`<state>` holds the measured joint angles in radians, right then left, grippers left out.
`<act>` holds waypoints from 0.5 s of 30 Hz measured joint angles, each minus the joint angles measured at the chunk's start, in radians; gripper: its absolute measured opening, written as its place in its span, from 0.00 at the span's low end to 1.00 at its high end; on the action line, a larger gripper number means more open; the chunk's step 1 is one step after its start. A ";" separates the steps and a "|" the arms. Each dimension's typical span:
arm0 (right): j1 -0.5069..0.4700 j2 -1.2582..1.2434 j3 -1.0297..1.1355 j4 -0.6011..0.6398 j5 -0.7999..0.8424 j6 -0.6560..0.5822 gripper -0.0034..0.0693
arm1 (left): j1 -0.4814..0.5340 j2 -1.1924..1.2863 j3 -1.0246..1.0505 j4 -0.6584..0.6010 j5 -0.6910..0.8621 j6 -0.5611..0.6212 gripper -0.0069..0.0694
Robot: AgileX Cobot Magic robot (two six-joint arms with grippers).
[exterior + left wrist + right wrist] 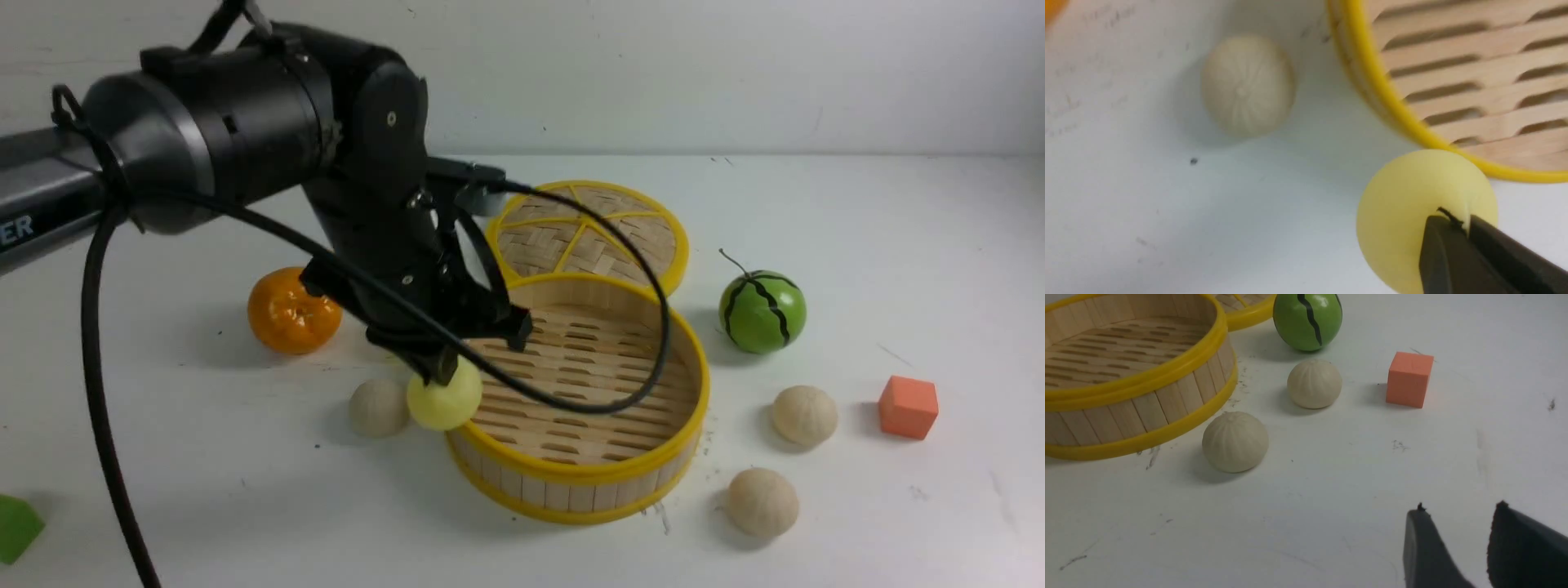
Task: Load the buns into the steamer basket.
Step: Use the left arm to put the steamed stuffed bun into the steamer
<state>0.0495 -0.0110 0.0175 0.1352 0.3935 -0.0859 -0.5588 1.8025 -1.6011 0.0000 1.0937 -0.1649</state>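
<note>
Left gripper (445, 369) is above the near-left rim of the basket (584, 478). Its jaws are pressed together on a thin nip at the top of the yellow bun (445, 402). In the left wrist view the fingertips (1441, 245) all but meet, with only a sliver of yellow skin between them; the rest of the bun bulges out below, ungripped. The bun is outside the basket, held in the air above rim height. It is clear of the table.

Basket floor is bare, with no bun in yet. The arm's cable (661, 327) loops low over the inside of the basket.

Left bun (380, 407), pleated, lies just left of the basket. Two more pleated ones lie right of the basket: right bun (805, 415), and near bun (762, 501) close to the near-right wall. Four buns are in view. The lid (588, 233) lies flat behind the basket.

Right gripper (1453, 547) has its jaws spread and empty, low over the table right of the basket and well apart from the buns.

Risks, as I judge them:
- The pinch is very shallow. The skin may slip out on the carry, and the bun would then drop outside and roll toward the left bun.
- A sideways carry with the bun dipping below the rim would knock it against the wall, or shove the basket.
- The cable may catch on the rim.
- A high release could bounce the bun off the slats.
</note>
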 joint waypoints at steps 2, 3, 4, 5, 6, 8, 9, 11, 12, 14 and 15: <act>0.000 0.000 0.000 0.000 0.000 0.000 0.38 | -0.028 0.042 -0.097 -0.014 0.000 0.024 0.07; 0.000 0.000 0.000 0.000 0.000 0.000 0.38 | -0.029 0.047 -0.112 -0.016 0.001 0.026 0.07; 0.000 0.000 0.000 0.000 0.000 0.000 0.38 | -0.037 0.102 -0.173 -0.021 0.005 0.031 0.07; 0.000 0.000 0.000 0.000 0.000 0.000 0.38 | -0.038 0.124 -0.202 -0.021 0.013 0.033 0.07; 0.000 0.000 0.000 0.000 0.000 0.000 0.38 | -0.038 0.161 -0.239 -0.016 0.021 0.036 0.07; 0.000 0.000 0.000 0.000 0.000 0.000 0.38 | -0.034 0.231 -0.305 0.012 0.040 0.036 0.07; 0.000 0.000 0.000 0.000 0.000 0.000 0.38 | -0.034 0.247 -0.319 0.020 0.042 0.036 0.07; 0.000 0.000 0.000 0.000 0.000 0.000 0.38 | -0.031 0.312 -0.384 0.061 0.059 0.036 0.07; 0.000 0.000 0.000 0.000 0.000 0.000 0.38 | -0.024 0.357 -0.433 0.087 0.066 0.036 0.07; 0.000 0.000 0.000 0.000 0.000 0.000 0.38 | -0.012 0.416 -0.503 0.101 0.080 0.036 0.07; 0.000 0.000 0.000 0.000 0.000 0.000 0.38 | -0.008 0.430 -0.520 0.102 0.083 0.036 0.07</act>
<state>0.0495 -0.0110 0.0175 0.1352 0.3935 -0.0859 -0.5666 2.2323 -2.1206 0.1016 1.1770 -0.1285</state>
